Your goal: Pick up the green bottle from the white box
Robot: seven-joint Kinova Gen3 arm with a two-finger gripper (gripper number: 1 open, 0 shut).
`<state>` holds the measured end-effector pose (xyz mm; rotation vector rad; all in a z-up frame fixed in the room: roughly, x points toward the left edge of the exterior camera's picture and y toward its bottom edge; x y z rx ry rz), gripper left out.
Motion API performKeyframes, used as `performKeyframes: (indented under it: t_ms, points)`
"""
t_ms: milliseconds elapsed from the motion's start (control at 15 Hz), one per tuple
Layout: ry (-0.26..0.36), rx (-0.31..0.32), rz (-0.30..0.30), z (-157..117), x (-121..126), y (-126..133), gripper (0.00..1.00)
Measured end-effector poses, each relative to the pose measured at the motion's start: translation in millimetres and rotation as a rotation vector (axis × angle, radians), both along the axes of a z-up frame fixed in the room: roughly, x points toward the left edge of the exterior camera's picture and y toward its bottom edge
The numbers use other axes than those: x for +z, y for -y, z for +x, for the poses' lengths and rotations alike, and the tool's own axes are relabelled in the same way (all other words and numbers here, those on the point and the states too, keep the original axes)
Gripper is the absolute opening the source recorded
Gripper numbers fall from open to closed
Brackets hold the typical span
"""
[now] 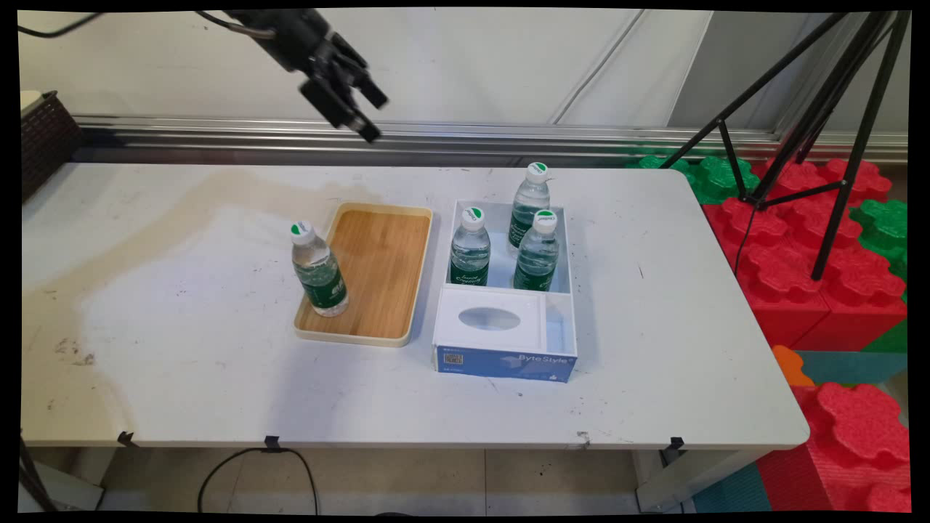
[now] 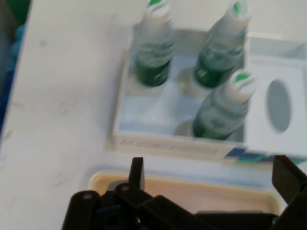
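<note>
Four water bottles stand on the tabletop [image 1: 654, 349], three in a white box [image 1: 508, 290], one [image 1: 320, 270] on a wooden tray [image 1: 378, 276], while the empty claw [image 1: 360, 109], spread wide, hangs high above the tray.

Robot lab/test bay: scuffed white table [image 1: 654, 349], camera tripod [image 1: 821, 109], red and green foam blocks [image 1: 821, 290] along its right edge.

- Black two-finger tool [image 1: 356, 102]: blurred in the main view; arm cut off by the top edge.
- Cream-rimmed wooden tray [image 2: 192, 189]: in the hand view, mostly hidden behind the tool's linkage.
- Dark woven basket [image 1: 45, 138]: cut off at the left edge.
- Black tripod [image 1: 814, 123]: top cut off.
- Clear bottle labels: print too small to read.
</note>
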<state>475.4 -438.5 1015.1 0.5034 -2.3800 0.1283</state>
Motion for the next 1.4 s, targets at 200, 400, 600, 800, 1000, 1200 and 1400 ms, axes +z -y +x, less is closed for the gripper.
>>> performKeyframes:
  t_ms: [200,400,600,800,1000,1200,1400]
  points:
    - [-0.035,-0.01,0.03,-30,-9,-2,1.0]
    - [-0.053,-0.019,0.047,-53,-22,-5,1.0]
    - [-0.047,-0.031,0.053,-68,-39,-9,1.0]
    - [-0.045,-0.041,0.048,-79,-56,-14,1.0]
    - [-0.048,-0.044,0.037,-88,-70,-19,1.0]
    - [-0.048,-0.039,0.035,-94,-86,-26,1.0]
    - [-0.047,-0.033,0.033,-98,-99,-33,1.0]
